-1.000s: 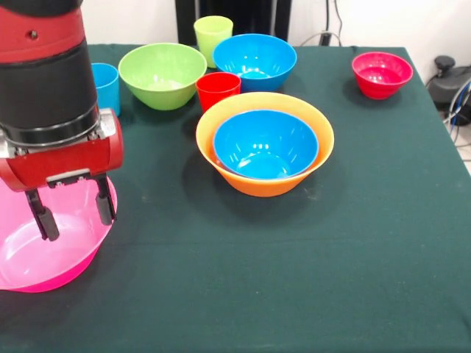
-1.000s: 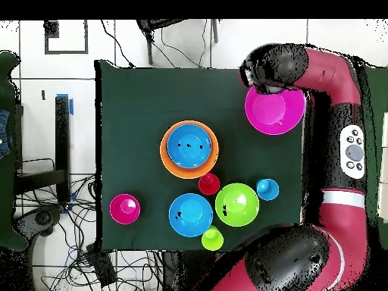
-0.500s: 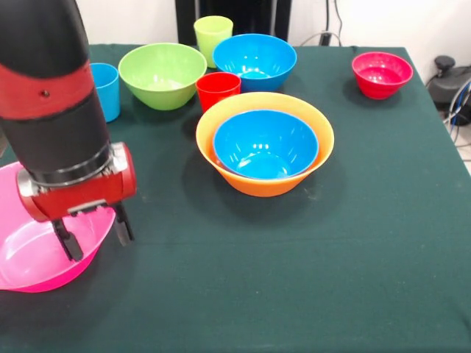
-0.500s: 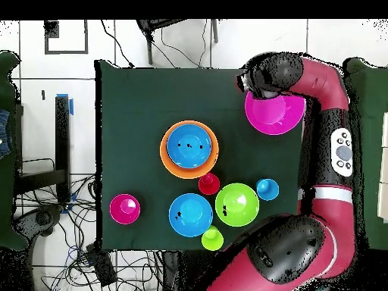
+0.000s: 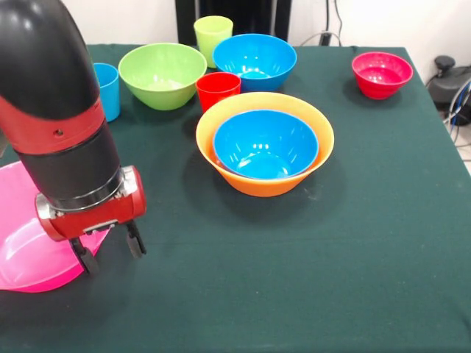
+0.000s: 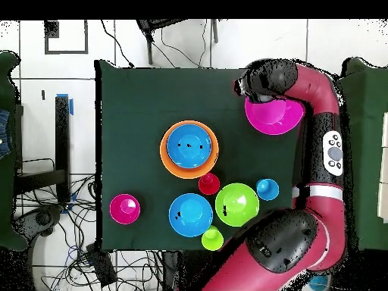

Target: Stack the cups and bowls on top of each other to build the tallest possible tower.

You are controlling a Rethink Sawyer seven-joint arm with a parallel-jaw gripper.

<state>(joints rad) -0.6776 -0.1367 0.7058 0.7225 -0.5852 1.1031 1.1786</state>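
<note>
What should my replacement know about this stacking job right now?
Gripper: open, holding nothing, its fingers just outside the pink bowl's rim.
Tower so far: one blue bowl nested in the orange bowl.
Loose on the table: second blue bowl, green bowl, small red bowl, red cup, green cup, light blue cup.
Left: everything else still needs stacking.

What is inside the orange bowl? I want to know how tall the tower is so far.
One blue bowl sits nested in the orange bowl, its rim lower than the orange rim. Nothing lies in the blue bowl. Anything beneath it is hidden.
</note>
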